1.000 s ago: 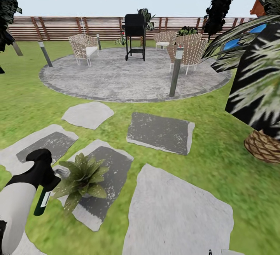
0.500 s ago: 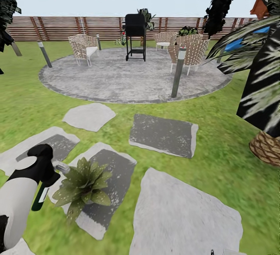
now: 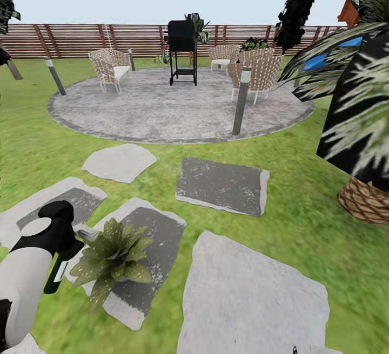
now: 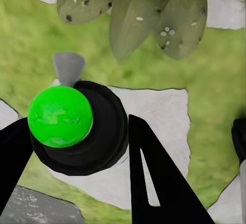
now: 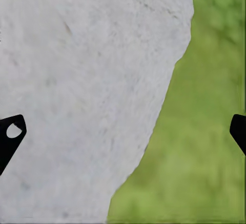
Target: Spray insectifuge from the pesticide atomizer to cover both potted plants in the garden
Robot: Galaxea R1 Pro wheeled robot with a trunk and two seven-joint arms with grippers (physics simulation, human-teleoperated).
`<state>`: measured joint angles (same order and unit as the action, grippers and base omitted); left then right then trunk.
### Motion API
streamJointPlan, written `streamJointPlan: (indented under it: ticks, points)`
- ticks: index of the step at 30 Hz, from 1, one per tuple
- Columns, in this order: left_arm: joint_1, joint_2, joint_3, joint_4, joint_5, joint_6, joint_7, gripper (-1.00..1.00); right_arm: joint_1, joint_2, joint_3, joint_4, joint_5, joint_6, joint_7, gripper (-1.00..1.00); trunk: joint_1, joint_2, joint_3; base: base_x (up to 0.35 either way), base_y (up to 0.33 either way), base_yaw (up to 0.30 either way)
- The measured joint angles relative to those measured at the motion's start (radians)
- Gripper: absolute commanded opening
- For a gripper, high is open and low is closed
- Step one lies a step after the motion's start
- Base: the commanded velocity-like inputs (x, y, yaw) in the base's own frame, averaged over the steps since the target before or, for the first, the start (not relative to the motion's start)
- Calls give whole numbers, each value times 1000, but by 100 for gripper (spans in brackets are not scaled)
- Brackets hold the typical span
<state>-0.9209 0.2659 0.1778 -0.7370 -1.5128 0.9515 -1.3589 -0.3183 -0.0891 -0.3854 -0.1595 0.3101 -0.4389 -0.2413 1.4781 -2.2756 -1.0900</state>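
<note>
Green lawn (image 3: 281,224) with pale grey stepping stones (image 3: 254,294) spreads beneath both tools. Against the head picture of a second ago the whole scene has slid a little, so the camera has moved; within it, the low rosette of broad, pointed, speckled green leaves (image 3: 111,257) now sits closer to the left tool (image 3: 67,243). That black left tool is clamped around the slim dark pesticide bottle with a grey nozzle. In the left wrist view the bottle's top (image 4: 77,126), marked by a bright green ball, sits gripped between the black fingers (image 4: 154,178), its grey nozzle aimed at the leaves just ahead. My reading: spraying range is reached, and this plant can be covered first. The right tool (image 5: 123,131) hangs spread wide, holding nothing, over a pale stone's edge.
</note>
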Motion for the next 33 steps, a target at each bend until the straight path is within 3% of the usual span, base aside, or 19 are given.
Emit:
streamJointPlan:
  ticks: [16, 21, 24, 27, 29, 31, 32, 33]
  points:
    - [15, 11, 8, 10, 14, -8, -3, -100, 0, 0, 0, 0, -1, 0, 0, 100, 0, 0, 0, -304, 182, 0]
    - [77, 12, 11, 10, 33, -11, 4, -100, 0, -1, 0, 0, -1, 0, 3, 100, 0, 0, 0, -288, 218, 0]
    - [118, 12, 12, 13, 97, -15, 11, -100, 0, 0, 2, -1, 1, 1, 4, 100, 0, 0, 0, -288, 205, 0]
    - [168, 12, 14, 12, 232, -100, 44, -100, -1, -2, 27, -9, 26, 2, 7, 100, 0, 0, 0, -288, 202, 0]
    - [206, 13, 50, 14, 379, -247, 131, -100, -1, -3, 93, -50, 108, 2, 7, 100, 0, 0, 0, -287, 202, 0]
    - [238, 12, 91, 16, 478, -352, 214, -100, -2, -3, 122, -92, 162, 2, 14, 100, 0, 0, 0, -254, 200, 0]
    - [264, 11, 114, 17, 538, -436, 274, -100, -2, -3, 134, -120, 194, 3, 35, 100, 0, 0, 0, -211, 185, 0]
    - [282, 10, 124, 21, 572, -495, 311, -100, -2, -2, 138, -139, 210, 3, 62, 100, 0, 0, 0, -187, 167, 0]
